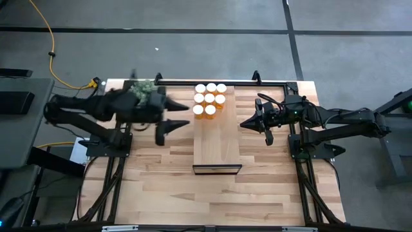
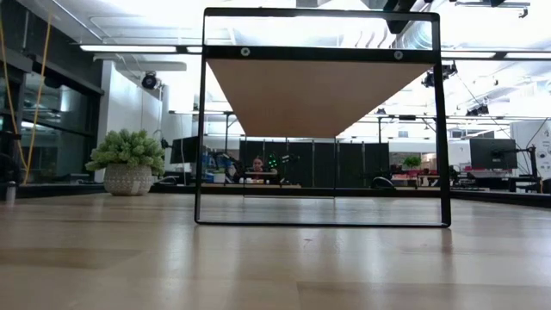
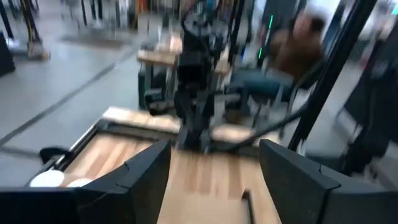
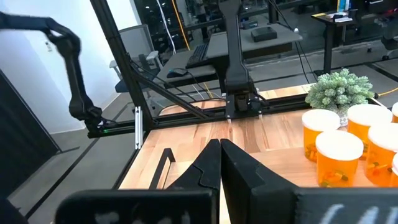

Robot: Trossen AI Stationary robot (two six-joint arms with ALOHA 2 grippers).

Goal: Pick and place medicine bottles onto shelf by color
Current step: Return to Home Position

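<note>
Shelf: a long pale board of plain smooth wood. It runs down the centre of the high view over the striped butcher-block tabletop, with a dark metal edge at its lower end. In the low view the wood underside fills the upper middle, carried on a thin black rectangular frame.

My left arm is dark and jointed and reaches in from the left of the frame. My left gripper hangs just left of the shelf's upper end. Its two angular black fingers are spread wide with nothing between them.

My right gripper sits just right of the shelf, right of centre. Its fingers are pressed together into one wedge and hold nothing.

Plant: green and bushy, at the upper left of the tabletop, partly under my left arm. In the low view it sits at the left in a round textured pot.

Medicine bottles: eight small translucent orange cylinders with flat round white caps. They stand upright on the shelf's upper end, upper centre of the frame, packed close in rows of three, three and two.
</note>
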